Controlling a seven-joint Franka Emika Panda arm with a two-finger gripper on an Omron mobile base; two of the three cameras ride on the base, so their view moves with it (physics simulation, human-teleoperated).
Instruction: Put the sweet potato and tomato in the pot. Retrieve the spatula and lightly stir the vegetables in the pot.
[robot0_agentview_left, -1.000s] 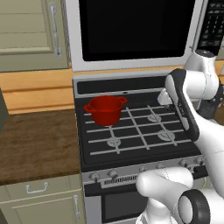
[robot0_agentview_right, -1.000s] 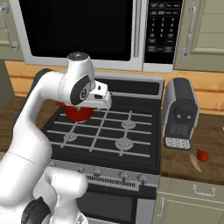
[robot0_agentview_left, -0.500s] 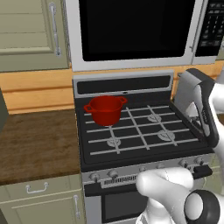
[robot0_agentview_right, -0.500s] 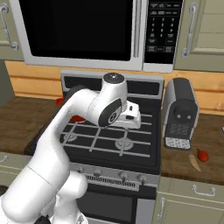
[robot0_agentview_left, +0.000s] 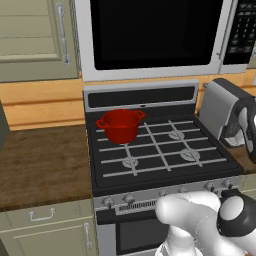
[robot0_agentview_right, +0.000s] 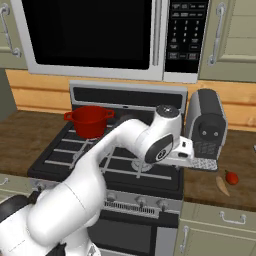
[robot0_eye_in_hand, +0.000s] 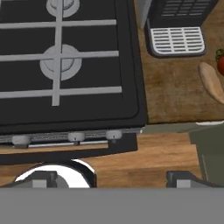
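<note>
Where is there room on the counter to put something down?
The wooden counter left of the stove is wide and bare. Right of the stove it is crowded: the coffee machine, the tomato and the sweet potato leave a small patch.

black stove (robot0_agentview_left: 155, 155) under microwave (robot0_agentview_left: 155, 35), wooden counters (robot0_agentview_left: 40, 160), green cabinets (robot0_agentview_left: 30, 40).

Arm (robot0_agentview_right: 150, 142) further right, toward coffee machine.
</note>
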